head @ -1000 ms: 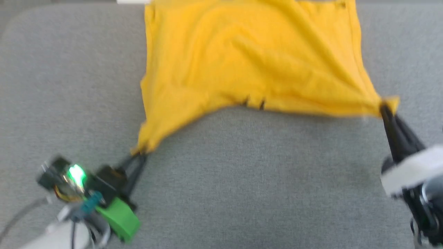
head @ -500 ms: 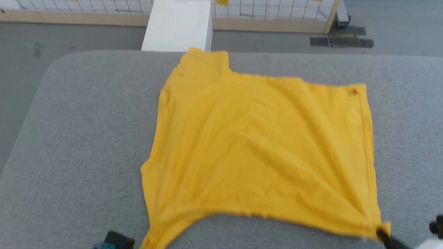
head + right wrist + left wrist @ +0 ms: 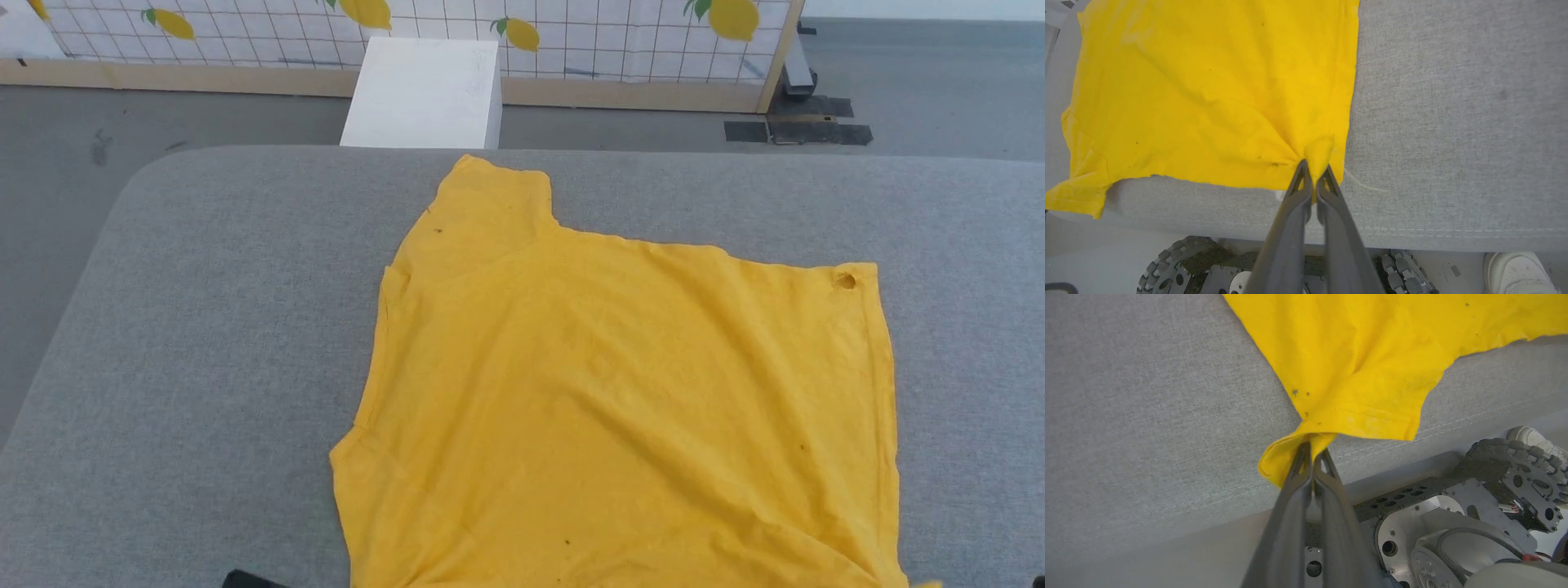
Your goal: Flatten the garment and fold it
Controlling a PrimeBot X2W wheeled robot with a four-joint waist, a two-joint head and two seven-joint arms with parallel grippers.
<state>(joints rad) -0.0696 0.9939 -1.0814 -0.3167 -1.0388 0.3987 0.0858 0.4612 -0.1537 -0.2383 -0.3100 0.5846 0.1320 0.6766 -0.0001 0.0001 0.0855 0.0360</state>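
Observation:
The garment [image 3: 629,408], a mustard-yellow T-shirt, lies spread across the grey padded table [image 3: 204,327]. One sleeve points to the far side and a small hole [image 3: 845,281] sits near the far right corner. In the left wrist view my left gripper [image 3: 1312,447] is shut on a bunched near corner of the garment [image 3: 1363,363], right at the table's front edge. In the right wrist view my right gripper [image 3: 1314,168] is shut on the garment's [image 3: 1208,90] other near corner, with creases fanning out from the pinch.
A white box [image 3: 424,94] stands on the floor beyond the table, in front of a lattice screen [image 3: 612,33] with lemon pictures. Below the table's front edge are my wheeled base [image 3: 1506,469] and a person's white shoe [image 3: 1519,273].
The head camera has tilted up, so the grippers have slid off the picture's bottom and the far floor has come in. The garment lies flatter, with fewer stretched ridges. Both grips have held.

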